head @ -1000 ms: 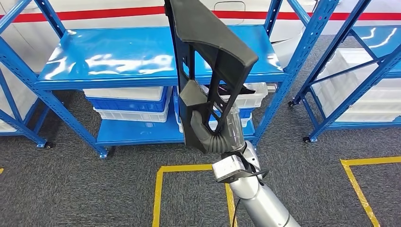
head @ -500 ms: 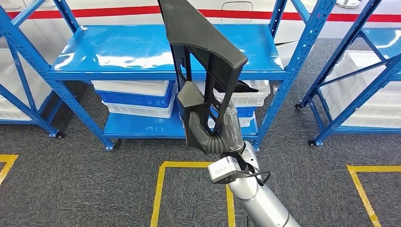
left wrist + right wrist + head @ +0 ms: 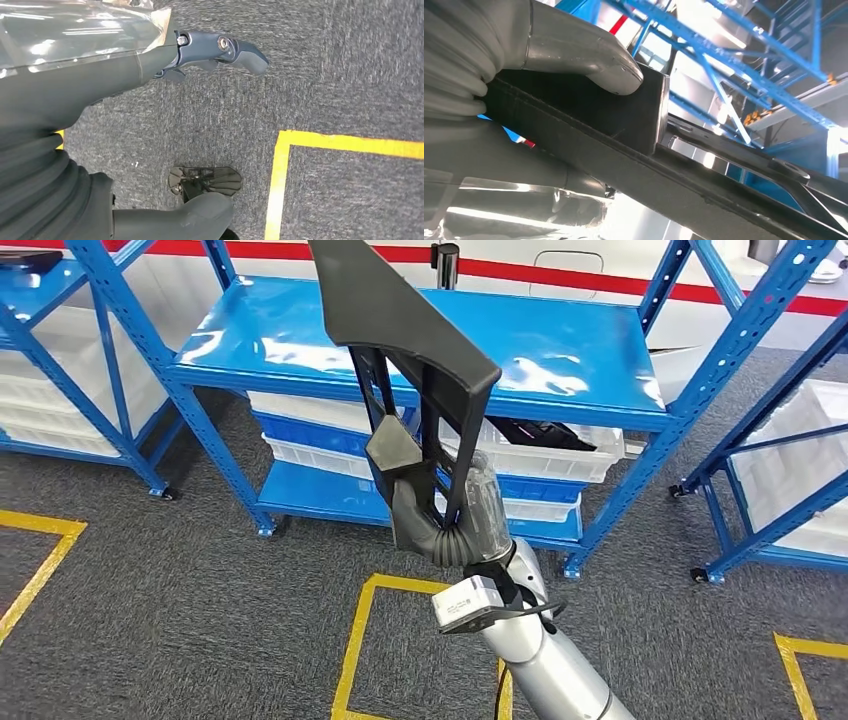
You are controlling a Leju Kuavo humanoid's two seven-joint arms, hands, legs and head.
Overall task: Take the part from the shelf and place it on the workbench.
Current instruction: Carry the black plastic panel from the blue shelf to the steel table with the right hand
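— Half the task looks done: the black plastic ribbed part is gripped upright by the right hand, clear of the blue metal shelf.
— And what is left?
— Placement on the shelf. The left hand is seen hanging, fingers apart, holding nothing.

Stacked crates — yellow floor tape.

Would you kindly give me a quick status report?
Right hand grips black part, raised upright. Left hand empty, fingers apart, above the carpet. Blue shelf rack ahead.
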